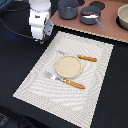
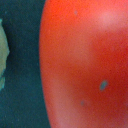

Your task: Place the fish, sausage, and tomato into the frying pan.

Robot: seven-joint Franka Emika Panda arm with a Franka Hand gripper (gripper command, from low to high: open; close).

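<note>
In the wrist view the tomato (image 2: 82,62), glossy and red-orange, fills most of the picture and is very close to the camera. No fingers show there. In the exterior view my gripper (image 1: 40,36) hangs low over the black table at the exterior view's upper left, and its body hides the tomato. I cannot tell whether the jaws are open or shut. The frying pan (image 1: 83,12), dark grey with a straight handle, stands on the brown board at the back. A white piece that looks like the fish (image 1: 89,16) lies in it. The sausage is not visible.
A deeper grey pot (image 1: 67,7) stands beside the pan and a pale bowl (image 1: 123,17) sits at the exterior view's right edge. A tan plate (image 1: 67,66), a knife (image 1: 84,58) and a fork (image 1: 65,81) lie on the striped placemat (image 1: 35,82). A pale shape (image 2: 2,55) shows at the wrist view's edge.
</note>
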